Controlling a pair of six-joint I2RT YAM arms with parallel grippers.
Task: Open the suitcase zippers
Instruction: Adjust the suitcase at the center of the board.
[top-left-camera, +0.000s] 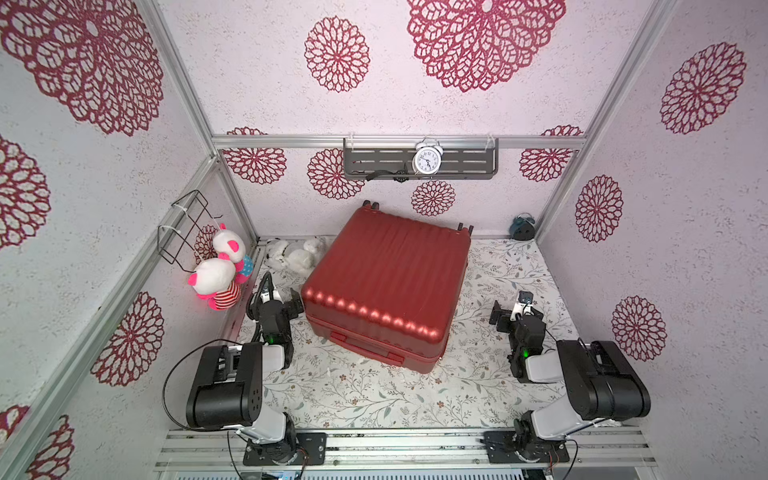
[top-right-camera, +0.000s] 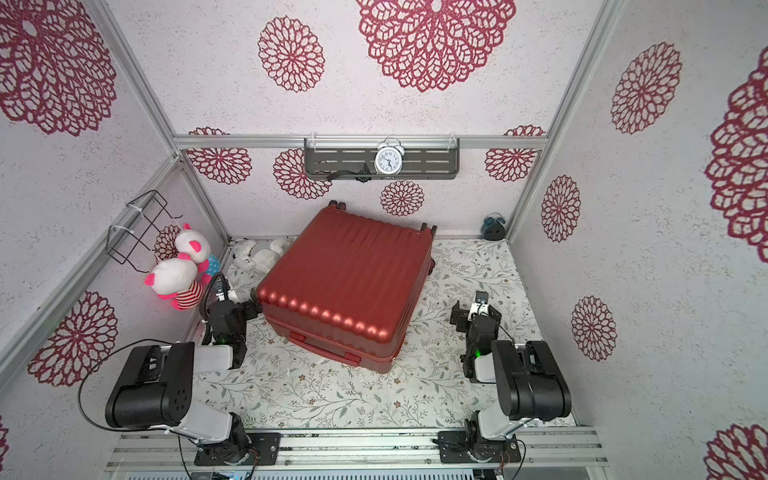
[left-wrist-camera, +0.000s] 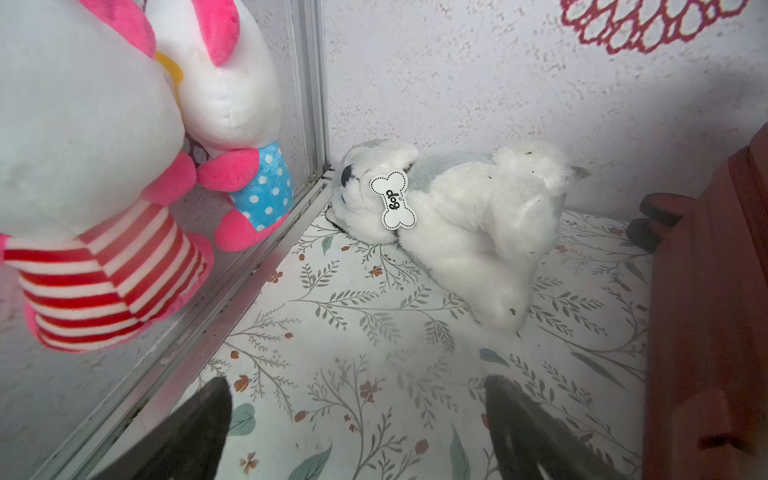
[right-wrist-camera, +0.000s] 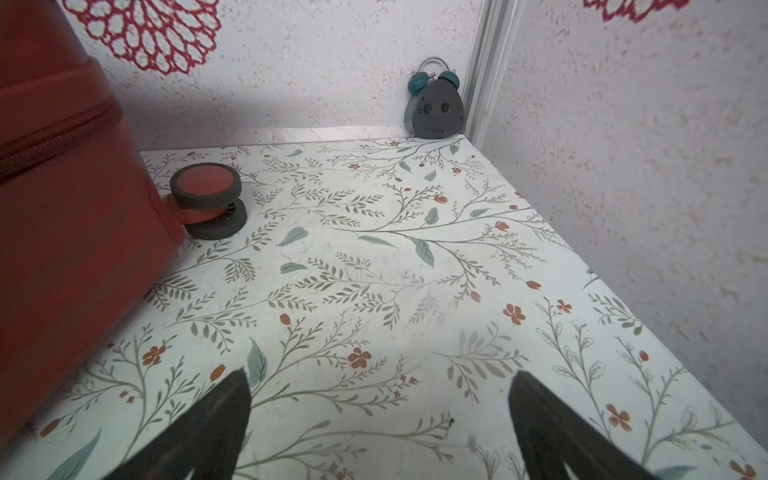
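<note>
Before closing on anything, trace the thin red zipper track (right-wrist-camera: 58, 139) ringing the large glossy red ribbed hard-shell suitcase (top-left-camera: 386, 282), flat on the floral worktop (top-left-camera: 374, 399), for its unseen pulls, using left fingers (left-wrist-camera: 195, 432) just beside it or right fingers (right-wrist-camera: 216, 424) farther off, both spread wide, empty.

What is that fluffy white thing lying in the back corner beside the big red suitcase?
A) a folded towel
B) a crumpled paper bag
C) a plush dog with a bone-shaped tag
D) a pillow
C: the left wrist view shows a white plush dog lying on the floral table next to the suitcase, with a bone-shaped tag reading "dog".
</note>
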